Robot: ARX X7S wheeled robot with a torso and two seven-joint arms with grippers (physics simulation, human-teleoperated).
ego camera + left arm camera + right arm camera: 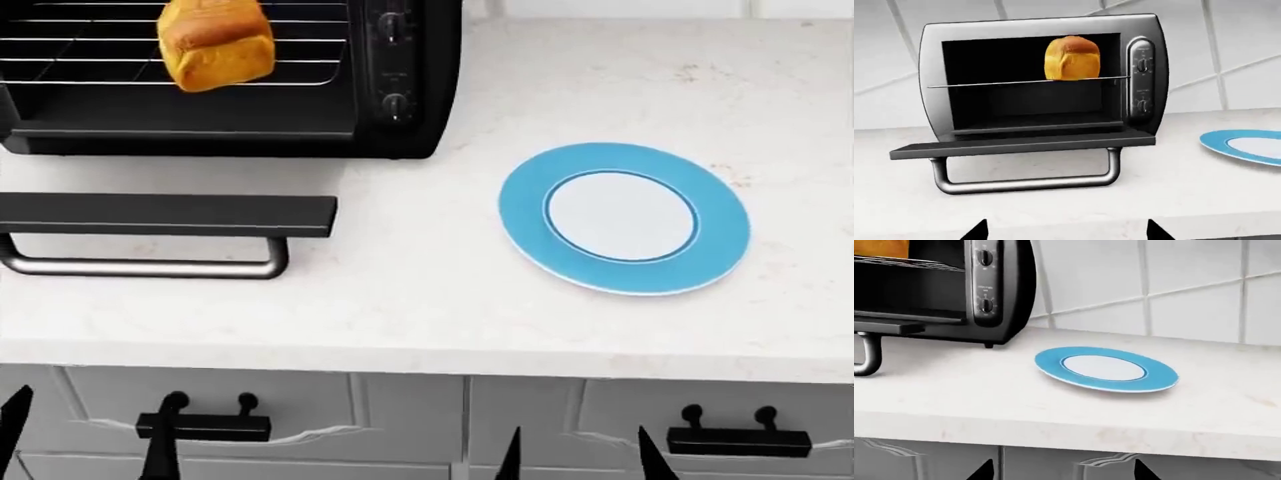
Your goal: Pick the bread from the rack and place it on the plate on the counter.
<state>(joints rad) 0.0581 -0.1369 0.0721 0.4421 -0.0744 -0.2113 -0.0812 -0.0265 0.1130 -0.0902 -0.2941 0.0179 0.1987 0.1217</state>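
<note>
Inside toaster oven [1041,85], bread [1072,58] sits on rack [987,85]. Plate [623,217] on worktop [400,300] beside oven. Left tool [1066,231], right tool [1062,471] both spread open, holding nothing.

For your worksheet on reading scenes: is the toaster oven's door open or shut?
Open. The door lies folded down flat in front of the toaster oven, handle hanging forward, leaving the bread on the rack exposed.

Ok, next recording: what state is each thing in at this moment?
toaster oven door: open, folded down flat
bread: on the rack, untouched
rack: inside the oven, holding the bread
plate: empty, flat on the counter
left gripper: open, empty
right gripper: open, empty
</note>
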